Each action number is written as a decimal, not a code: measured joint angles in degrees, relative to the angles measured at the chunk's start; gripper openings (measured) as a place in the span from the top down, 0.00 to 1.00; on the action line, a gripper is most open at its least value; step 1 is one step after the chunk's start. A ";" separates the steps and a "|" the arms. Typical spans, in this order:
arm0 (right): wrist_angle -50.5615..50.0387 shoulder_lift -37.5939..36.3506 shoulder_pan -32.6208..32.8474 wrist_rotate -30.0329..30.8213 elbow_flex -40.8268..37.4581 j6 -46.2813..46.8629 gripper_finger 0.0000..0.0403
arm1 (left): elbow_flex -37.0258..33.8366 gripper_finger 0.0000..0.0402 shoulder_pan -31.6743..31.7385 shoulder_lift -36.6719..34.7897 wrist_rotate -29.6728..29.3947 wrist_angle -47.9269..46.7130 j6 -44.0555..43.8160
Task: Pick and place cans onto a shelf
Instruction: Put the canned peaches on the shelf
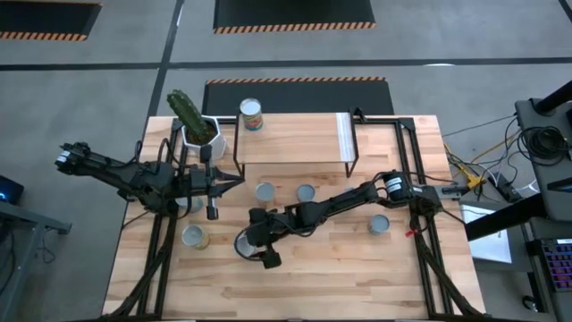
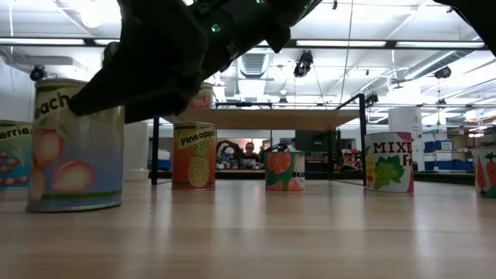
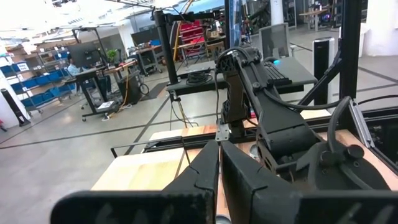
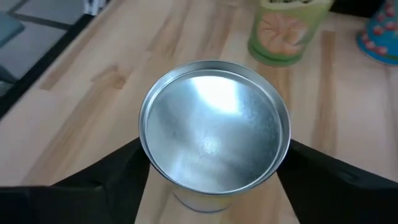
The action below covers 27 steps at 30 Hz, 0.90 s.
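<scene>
Can (image 4: 214, 146) between right hand (image 4: 214, 163) fingers.

In the low view the dark right arm (image 2: 178, 46) covers the top of the peach can (image 2: 75, 147), and the picture's edges cut off the cans at far left (image 2: 14, 164) and far right (image 2: 487, 172). From above, the right pincer (image 1: 253, 249) hides part of that can. In the right wrist view its label is not visible under the silver lid (image 4: 214, 144).

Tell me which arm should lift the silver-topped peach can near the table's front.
Right. The right gripper already straddles the silver-topped peach-label can, a finger on each side. The left gripper waits shut beside the white cactus pot, away from that can.
</scene>
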 joint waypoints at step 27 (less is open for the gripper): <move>-23.39 -26.76 -16.76 6.78 -0.25 -10.27 0.25 | -0.42 1.00 0.00 -1.77 0.02 0.00 -0.02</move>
